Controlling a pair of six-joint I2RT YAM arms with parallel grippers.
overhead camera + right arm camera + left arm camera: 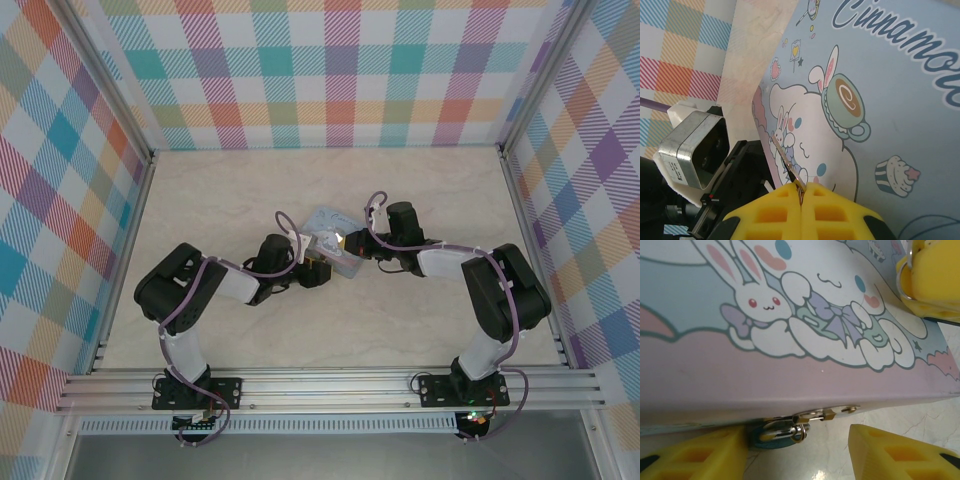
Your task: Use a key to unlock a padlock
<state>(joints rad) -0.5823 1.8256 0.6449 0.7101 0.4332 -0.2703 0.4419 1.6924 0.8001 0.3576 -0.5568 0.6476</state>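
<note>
The padlock (774, 433), small and bluish-grey with a shiny shackle, hangs from the hasp (827, 413) on the front of the pale blue cartoon tin (790, 365), just above the table. My left gripper (797, 436) straddles it with jaws apart. The left yellow finger (700, 455) is right beside the lock, and the right finger (895, 455) stands well clear. My right gripper (802, 187) is shut on the key (786, 161), a thin metal sliver sticking out over the tin's lid (880, 110). In the top view both grippers, left (316, 271) and right (352, 240), meet at the tin (336, 232).
The right gripper's yellow fingers (930, 280) hover over the tin's top edge in the left wrist view. The left arm's wrist camera (694, 146) sits close beside the right gripper. Checked walls (320, 70) enclose the pale marble table (250, 180).
</note>
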